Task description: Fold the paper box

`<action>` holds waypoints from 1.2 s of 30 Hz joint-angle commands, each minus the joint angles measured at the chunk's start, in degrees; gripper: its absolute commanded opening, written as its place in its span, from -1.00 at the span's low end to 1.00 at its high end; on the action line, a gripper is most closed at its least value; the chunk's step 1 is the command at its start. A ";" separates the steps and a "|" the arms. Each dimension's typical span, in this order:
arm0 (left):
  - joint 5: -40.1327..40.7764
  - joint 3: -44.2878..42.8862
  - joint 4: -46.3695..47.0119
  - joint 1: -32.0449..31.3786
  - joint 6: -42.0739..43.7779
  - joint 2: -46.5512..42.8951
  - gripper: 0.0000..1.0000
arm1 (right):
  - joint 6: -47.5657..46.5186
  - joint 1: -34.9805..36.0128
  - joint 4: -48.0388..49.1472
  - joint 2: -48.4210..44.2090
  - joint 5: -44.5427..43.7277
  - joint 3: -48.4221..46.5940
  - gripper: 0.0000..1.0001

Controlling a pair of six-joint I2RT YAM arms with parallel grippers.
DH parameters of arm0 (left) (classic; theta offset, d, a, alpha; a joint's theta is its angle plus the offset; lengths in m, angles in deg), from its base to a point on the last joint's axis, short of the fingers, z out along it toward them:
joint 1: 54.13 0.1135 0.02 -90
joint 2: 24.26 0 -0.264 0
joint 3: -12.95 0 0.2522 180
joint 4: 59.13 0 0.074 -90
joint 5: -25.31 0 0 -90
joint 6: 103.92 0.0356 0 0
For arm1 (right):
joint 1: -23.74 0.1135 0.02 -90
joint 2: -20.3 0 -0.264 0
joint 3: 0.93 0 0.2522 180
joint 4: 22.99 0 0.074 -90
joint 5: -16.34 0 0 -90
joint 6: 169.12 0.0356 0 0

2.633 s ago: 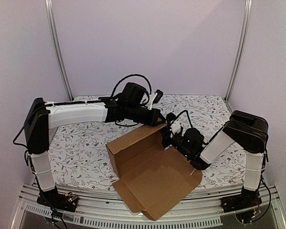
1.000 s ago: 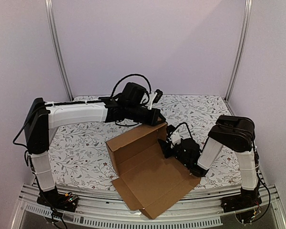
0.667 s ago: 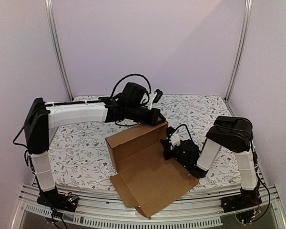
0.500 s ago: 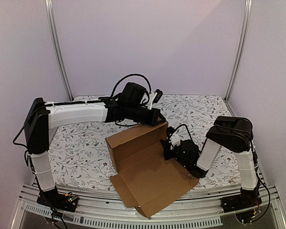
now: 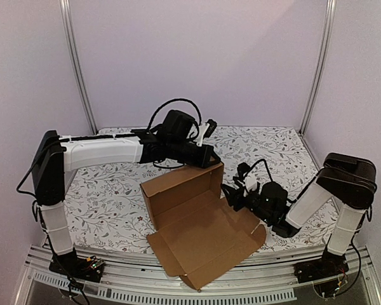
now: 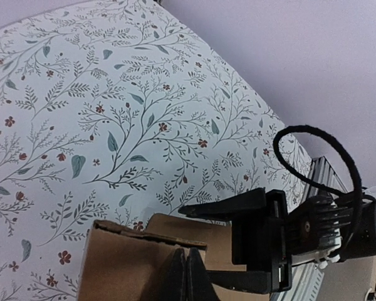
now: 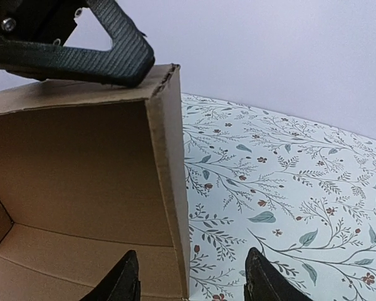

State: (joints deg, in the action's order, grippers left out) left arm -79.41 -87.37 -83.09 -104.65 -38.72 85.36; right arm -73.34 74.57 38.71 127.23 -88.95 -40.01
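Paper box [image 5: 200,222] sits lower centre of the top view on the desk [image 5: 114,190]. It's half formed: back wall + R side wall up, front panel flat toward the bottom edge. L pincer [image 6: 187,274] is clenched at the back wall's upper R corner; can't tell if cardboard is actually nipped. R pincer [image 5: 230,196] has let go and backed off to the right vs a sec ago, now released w/ the side wall's edge between its tips, not touching. Wall seems to stand alone, so R arm prob. frees up for a regrip; lots left.
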 commanded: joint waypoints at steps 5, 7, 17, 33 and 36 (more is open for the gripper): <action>0.98 0.21 -5.95 -0.30 2.86 -1.64 -1.00 | 3.17 -0.10 -37.51 -25.92 1.73 1.97 0.16; 0.92 -0.10 -5.96 -0.07 3.34 -2.38 -1.00 | 4.13 -0.14 -48.60 -31.79 2.47 0.45 0.18; 0.07 -3.74 -9.90 1.13 6.50 -7.78 -0.89 | 11.85 -0.89 -90.09 -56.83 7.41 -2.56 0.30; 4.22 3.43 -14.86 1.13 8.46 -15.37 -0.42 | 31.77 -0.99 -110.22 -64.60 14.63 -0.15 0.19; 5.28 6.46 -13.91 1.21 8.53 -17.24 -0.39 | 32.46 -0.94 -109.66 -62.27 16.90 0.47 0.12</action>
State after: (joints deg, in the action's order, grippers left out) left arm -76.46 -84.36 -95.94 -104.02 -30.98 71.24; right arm -44.75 73.89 -68.74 62.60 -75.05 -40.89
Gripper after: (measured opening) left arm 0.293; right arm 0.574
